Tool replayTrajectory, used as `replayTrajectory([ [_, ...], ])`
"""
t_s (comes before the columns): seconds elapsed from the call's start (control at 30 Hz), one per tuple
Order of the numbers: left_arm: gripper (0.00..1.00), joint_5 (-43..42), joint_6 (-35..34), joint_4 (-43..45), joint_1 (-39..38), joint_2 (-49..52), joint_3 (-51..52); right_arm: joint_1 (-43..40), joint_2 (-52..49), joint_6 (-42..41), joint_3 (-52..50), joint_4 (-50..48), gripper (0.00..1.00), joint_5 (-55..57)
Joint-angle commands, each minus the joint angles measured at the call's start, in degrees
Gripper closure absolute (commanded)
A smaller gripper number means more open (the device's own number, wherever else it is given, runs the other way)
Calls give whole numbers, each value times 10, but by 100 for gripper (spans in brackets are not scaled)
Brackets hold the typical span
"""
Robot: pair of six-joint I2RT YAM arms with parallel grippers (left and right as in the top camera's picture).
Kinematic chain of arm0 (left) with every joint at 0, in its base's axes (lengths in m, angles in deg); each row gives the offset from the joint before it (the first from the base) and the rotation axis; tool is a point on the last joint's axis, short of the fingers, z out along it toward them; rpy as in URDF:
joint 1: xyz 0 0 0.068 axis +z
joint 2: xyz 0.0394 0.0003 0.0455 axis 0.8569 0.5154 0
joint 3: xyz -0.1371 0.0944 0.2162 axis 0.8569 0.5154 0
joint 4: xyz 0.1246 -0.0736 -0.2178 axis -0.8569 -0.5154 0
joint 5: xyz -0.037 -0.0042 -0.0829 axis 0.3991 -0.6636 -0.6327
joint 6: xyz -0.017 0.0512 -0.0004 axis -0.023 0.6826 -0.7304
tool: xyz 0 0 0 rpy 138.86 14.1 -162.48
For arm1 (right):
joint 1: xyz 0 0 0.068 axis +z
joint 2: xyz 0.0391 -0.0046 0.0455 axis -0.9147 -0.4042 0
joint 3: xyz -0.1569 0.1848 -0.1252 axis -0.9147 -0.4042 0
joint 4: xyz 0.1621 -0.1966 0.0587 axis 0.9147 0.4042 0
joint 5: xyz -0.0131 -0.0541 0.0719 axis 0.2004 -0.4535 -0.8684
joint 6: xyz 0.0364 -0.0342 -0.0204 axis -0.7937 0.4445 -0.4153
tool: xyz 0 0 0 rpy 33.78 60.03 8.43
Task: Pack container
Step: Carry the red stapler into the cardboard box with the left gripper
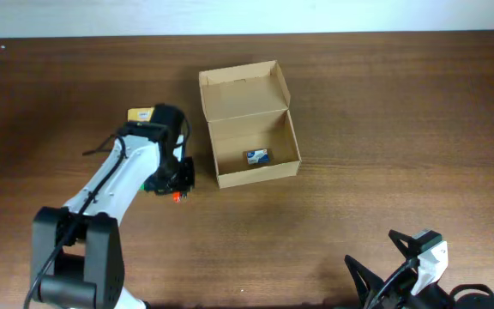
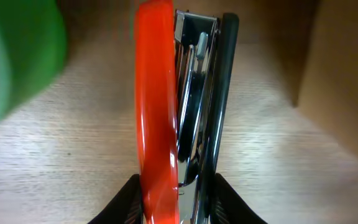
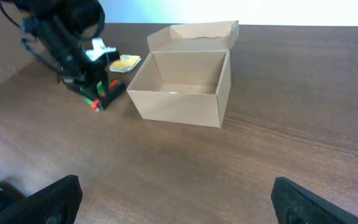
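Left fingers (image 2: 126, 202) pinch stapler (image 2: 157, 93), seemingly edgewise; container (image 1: 260, 175) lies crosswise, lid rearward.

— Office or lab?
— Looks like a robot lab set up as a desk: a bare wood-grain surface (image 1: 401, 129), a red stapler (image 2: 157, 118) clamped in the left tool (image 2: 176, 208), a green roll (image 2: 14, 56) just beside the tool, a cardboard box (image 3: 179, 107) near it.

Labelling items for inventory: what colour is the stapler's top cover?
Orange-red on the stapler; left wrist view shows it best.
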Motion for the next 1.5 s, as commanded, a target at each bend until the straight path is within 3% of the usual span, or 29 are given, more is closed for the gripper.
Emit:
replayTrajectory([
  [0.0, 98, 2, 1, -17, 0, 3, -45, 3, 4, -4, -2, -2, 1, -1],
  [0.3, 98, -4, 24, -81, -22, -2, -166, 3, 4, -4, -2, -2, 0, -1],
  [0.57, 98, 19, 69, -67, -144, -2, -276, 3, 4, -4, -2, -2, 1, -1],
  [0.77, 96, 96, 137, -35, -208, 9, -281, 3, 4, -4, -2, -2, 1, -1],
  [1.03, 90, 105, 258, -30, -214, 79, -281, 3, 4, -4, -2, -2, 1, -1],
  [1.33, 90, 105, 272, -21, -214, 140, -281, 3, 4, -4, -2, -2, 1, -1],
  [1.37, 88, 105, 272, -21, -214, 140, -281, 3, 4, -4, -2, -2, 1, -1],
  [1.47, 69, 105, 272, -21, -214, 140, -281, 3, 4, -4, -2, -2, 1, -1],
])
